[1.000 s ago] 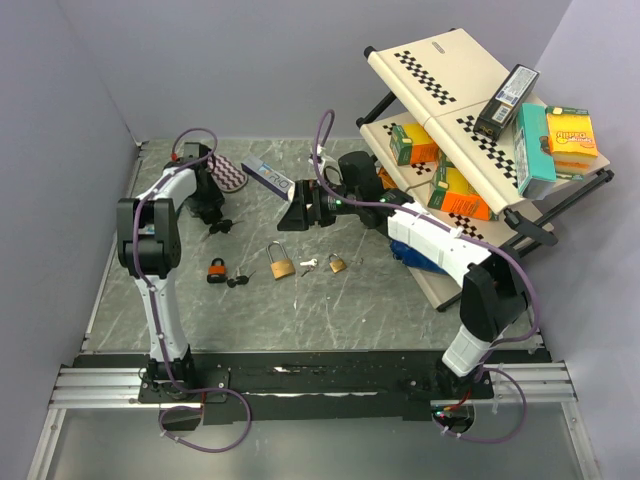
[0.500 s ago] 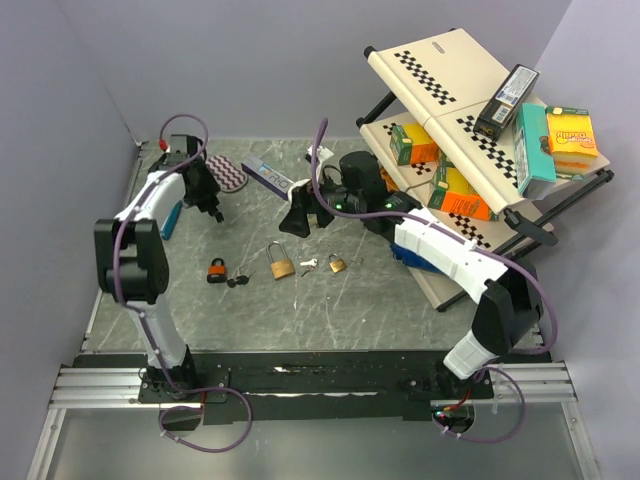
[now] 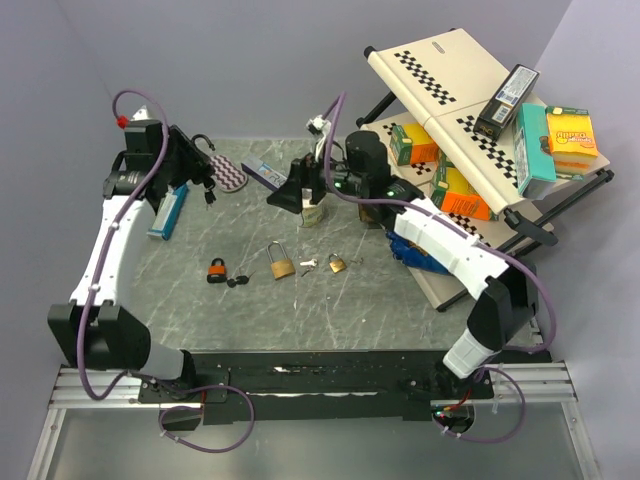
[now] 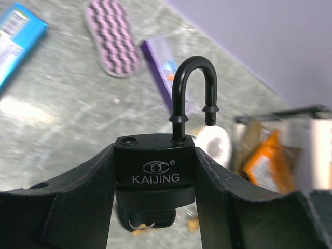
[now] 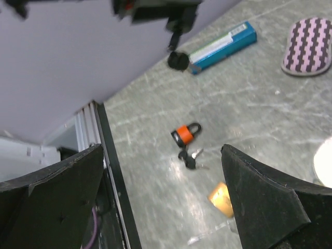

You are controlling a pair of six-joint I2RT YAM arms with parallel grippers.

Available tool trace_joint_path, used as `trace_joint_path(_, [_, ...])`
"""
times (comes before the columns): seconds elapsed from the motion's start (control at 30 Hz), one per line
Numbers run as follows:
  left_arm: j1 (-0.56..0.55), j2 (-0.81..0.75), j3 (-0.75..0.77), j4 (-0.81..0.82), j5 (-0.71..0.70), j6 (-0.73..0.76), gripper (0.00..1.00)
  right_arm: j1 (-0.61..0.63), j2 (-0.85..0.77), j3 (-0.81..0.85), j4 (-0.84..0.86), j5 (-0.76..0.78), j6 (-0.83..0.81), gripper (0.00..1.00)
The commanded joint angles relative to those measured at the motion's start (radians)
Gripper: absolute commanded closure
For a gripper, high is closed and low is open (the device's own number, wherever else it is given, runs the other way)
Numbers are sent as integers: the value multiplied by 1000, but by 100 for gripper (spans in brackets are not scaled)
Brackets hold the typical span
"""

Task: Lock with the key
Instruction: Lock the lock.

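- The left gripper (image 4: 154, 153) is up in the air at the far left of the table (image 3: 300, 310).
- Its two fingers (image 4: 78, 202) pinch a black padlock (image 4: 154, 174) by its sides. The lock stands upright between them.
- The curved bar (image 4: 193, 83) of the lock is open – one end sits in the lock and the other end hangs free in the air, not in its hole.
- A small bunch of keys (image 3: 208, 194) hangs down under the black padlock.
- The right gripper (image 5: 161, 149) is near the middle at the back of the table, with its fingers (image 5: 57, 192) spread wide and nothing between them.
- Just beside the right gripper there is a white roll (image 3: 314, 212).
- On the table lie three more locks in a row: an orange padlock (image 3: 216, 268) with dark keys touching it, a big brass padlock (image 3: 281, 263), and a small brass padlock (image 3: 338, 263) with a silver key (image 3: 308, 265) just beside it.
- Below the left gripper lies a blue box (image 3: 168, 210), and near it a pink striped pad (image 3: 228, 173) and a purple and white box (image 3: 265, 172).
- On the right stands a tilted rack (image 3: 440, 60) with checkered strips – it holds green, orange and yellow boxes.
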Motion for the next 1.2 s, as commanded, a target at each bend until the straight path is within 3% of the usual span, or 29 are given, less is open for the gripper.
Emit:
trace_joint_path(0.0, [-3, -77, 11, 24, 116, -118, 99, 15, 88, 96, 143, 39, 122, 0])
trace_joint_path(0.2, [-3, -149, -51, 32, 194, -199, 99, 66, 215, 272, 73, 137, 174, 0])
trace_joint_path(0.57, [-6, -183, -97, 30, 276, -291, 99, 176, 316, 372, 22, 355, 182, 0])
trace_joint_path(1.17, [-17, -200, -164, 56, 342, -374, 99, 204, 407, 408, 33, 433, 251, 0])
